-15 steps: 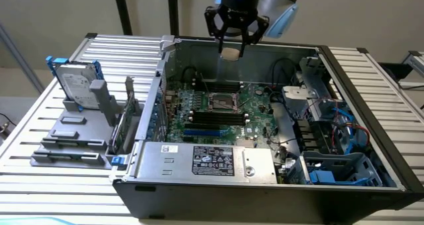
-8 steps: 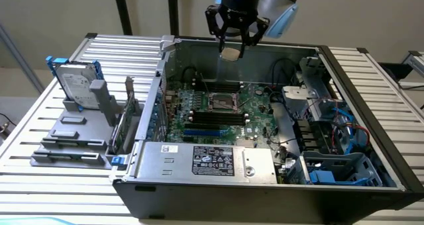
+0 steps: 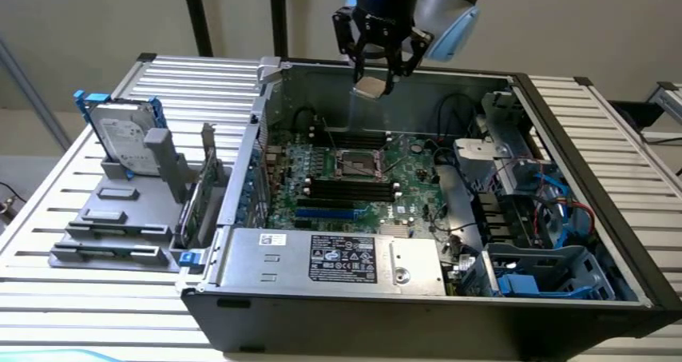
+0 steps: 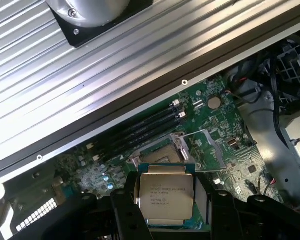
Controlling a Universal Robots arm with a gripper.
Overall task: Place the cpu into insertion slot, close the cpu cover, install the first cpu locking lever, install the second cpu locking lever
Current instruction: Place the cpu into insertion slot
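In the exterior view, the black multi-fingered end effector (image 3: 379, 73) hangs above the far wall of the open black computer case (image 3: 426, 322), which lies on the ribbed silvery desk (image 3: 96, 298). Its fingers are spread wide yet clamped around the cpu (image 3: 369, 87), a small flat square chip showing a pale silvery face and hanging slightly tilted at the fingertips. The insertion slot (image 3: 359, 164), a small square black socket with a metal rim, sits near the middle of the green motherboard (image 3: 410, 166), just beyond the long black memory slots (image 3: 346, 192). From the end effector, the slot lies downward and well apart, toward the motherboard's centre; nothing stands between them. In the wrist view, the cpu (image 4: 165, 192) shows its silvery printed face, gripped on two opposite edges between the dark fingers of the end effector (image 4: 167, 212). The insertion slot (image 4: 160, 156) appears just past the chip's far edge, looking bare. Beside the slot on the motherboard (image 4: 225, 120), a thin silvery square frame (image 4: 215, 146), probably the cpu cover, stands swung open.
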